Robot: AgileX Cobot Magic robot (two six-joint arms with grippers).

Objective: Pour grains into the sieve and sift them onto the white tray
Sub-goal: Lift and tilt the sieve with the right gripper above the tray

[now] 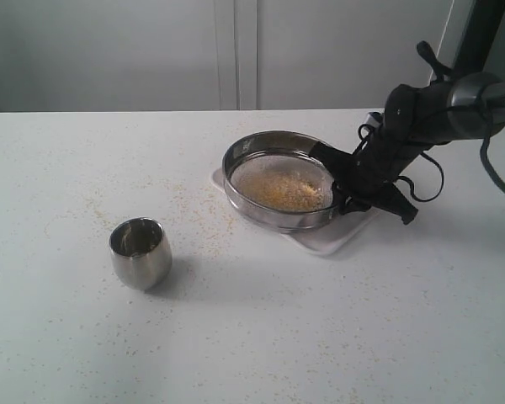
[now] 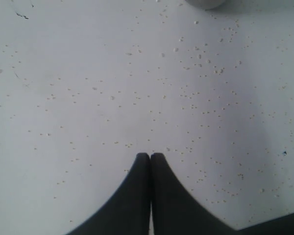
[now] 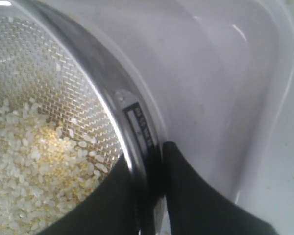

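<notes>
The pale grey tabletop [image 1: 84, 337] stands before a plain light panelled wall [image 1: 236, 50] and is speckled all over with stray specks [image 2: 201, 58].

One arm [image 1: 429, 105] shows in the exterior view, reaching in from the right.

One white tray [image 1: 341, 238]: smooth plastic, rectangular, rounded corners, low raised rim. It lies flat right of centre, mostly covered by the sieve, so its long axis cannot be judged.

One sieve [image 1: 273, 220]: round, shallow, with a shiny steel wall and a fine grey mesh bottom. It sits over the tray, mouth upward and tipped slightly. A small label plate is on the wall beside the grip.

One steel cup [image 1: 140, 252]: small, rounded, polished. It stands upright on the tabletop, well apart from the tray on the left.

One heap of grains [image 1: 286, 192]: pale rice-like bits mixed with finer yellow granules, lying on the mesh.

Right fingers [image 3: 196, 196]: black, clamped on the sieve wall at its right side, one inside and one outside.

Left fingers [image 2: 132, 196]: black, pressed together tip to tip, holding nothing, over bare speckled tabletop.
</notes>
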